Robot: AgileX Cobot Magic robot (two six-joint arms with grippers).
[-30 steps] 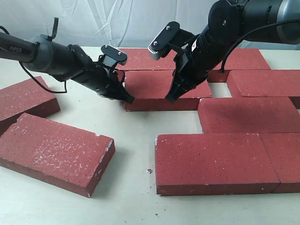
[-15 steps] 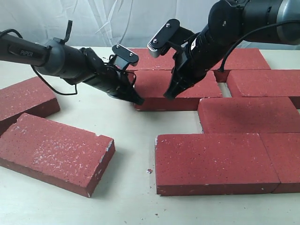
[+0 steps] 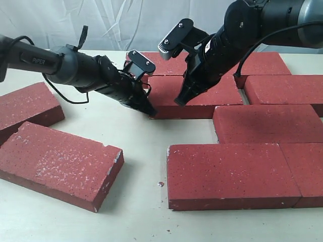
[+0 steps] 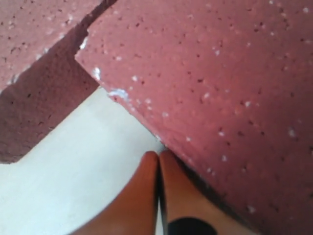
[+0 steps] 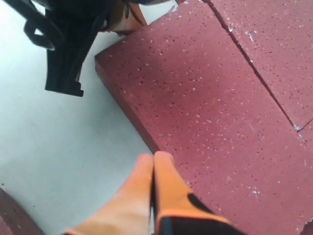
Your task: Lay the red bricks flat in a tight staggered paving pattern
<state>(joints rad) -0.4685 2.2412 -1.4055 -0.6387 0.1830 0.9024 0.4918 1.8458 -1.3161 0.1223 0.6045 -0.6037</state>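
Nudges middle brick (image 3: pixel 212 93) rightward using left gripper (image 3: pixel 150 111) alone, shut, empty; next calls for steady push closing gap to neighbouring brick (image 3: pixel 285 89).

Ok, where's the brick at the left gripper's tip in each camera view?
Exterior: brick lies at the centre, just above the picture's middle.
Left wrist: it fills the picture's upper right.
Right wrist: it spans from the centre to the right edge.
Shared landmark: the shut left gripper against the brick's left end, seen in all three views.
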